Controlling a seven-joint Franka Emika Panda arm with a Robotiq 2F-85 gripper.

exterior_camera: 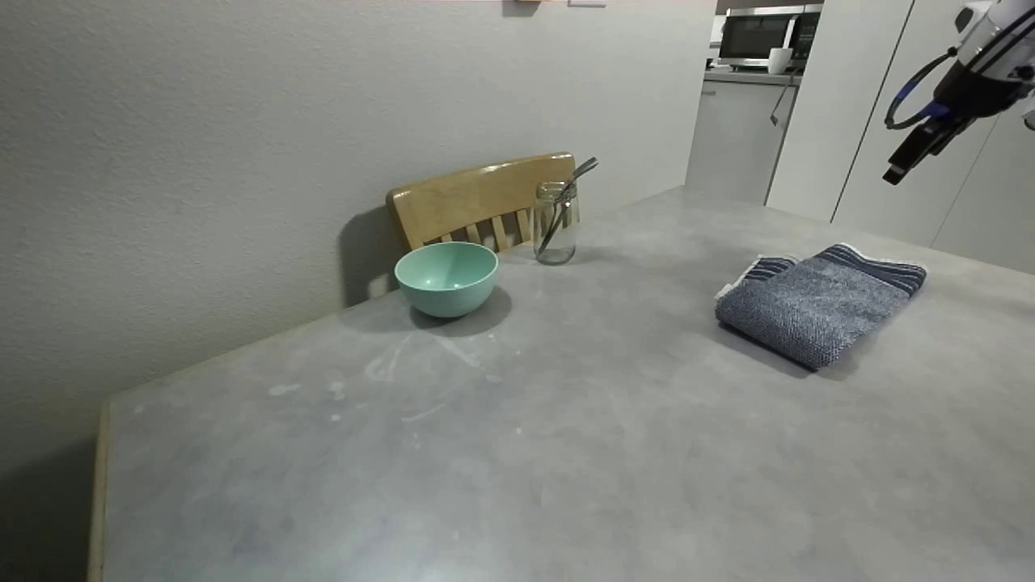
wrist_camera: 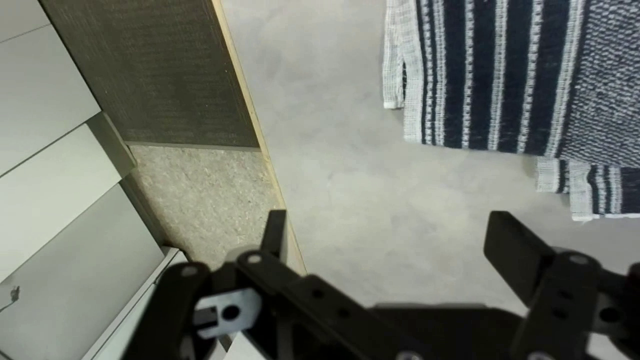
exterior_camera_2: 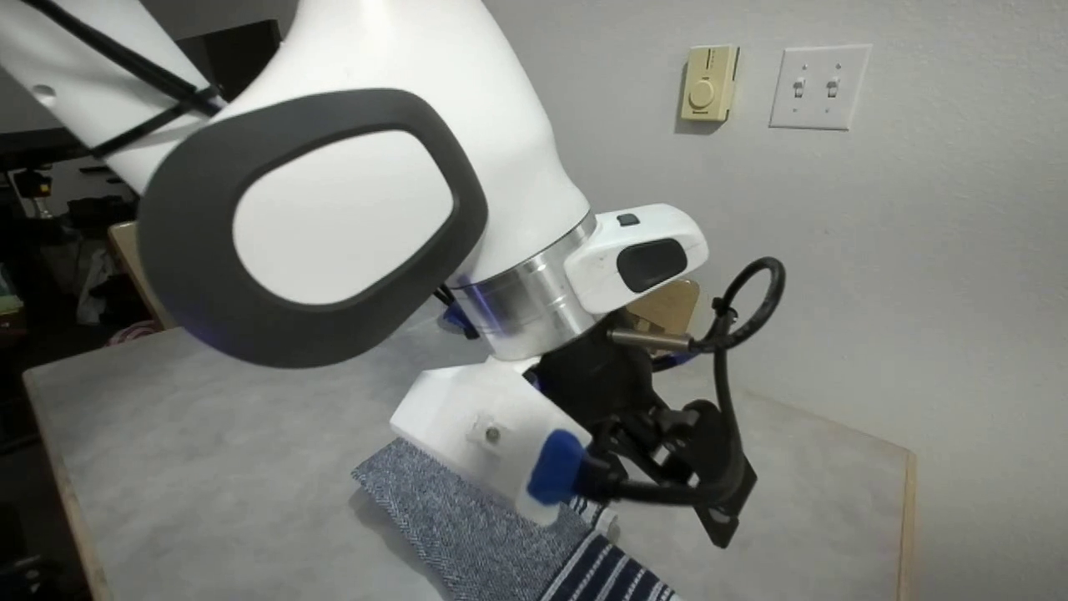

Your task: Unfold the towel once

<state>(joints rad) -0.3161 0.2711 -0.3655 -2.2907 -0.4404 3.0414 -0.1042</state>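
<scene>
Gripper (wrist_camera: pixel 386 229) spread, holding nothing; folded towel (exterior_camera: pixel 821 301) at right in an exterior view. Pinching 2 stacked layers instead of 1 could drag it along unopened.

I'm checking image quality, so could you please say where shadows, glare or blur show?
In an exterior view, pale glare on the table, a shadow beneath the bowl; in the wrist view, the tool looks blurred, the towel sharper.

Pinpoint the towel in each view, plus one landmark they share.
In an exterior view: towel at right, mid-height.
In an exterior view: towel at bottom centre, partly behind the arm.
Wrist view: towel at upper right, cut off by the frame.
Shared landmark: the grey tabletop.
</scene>
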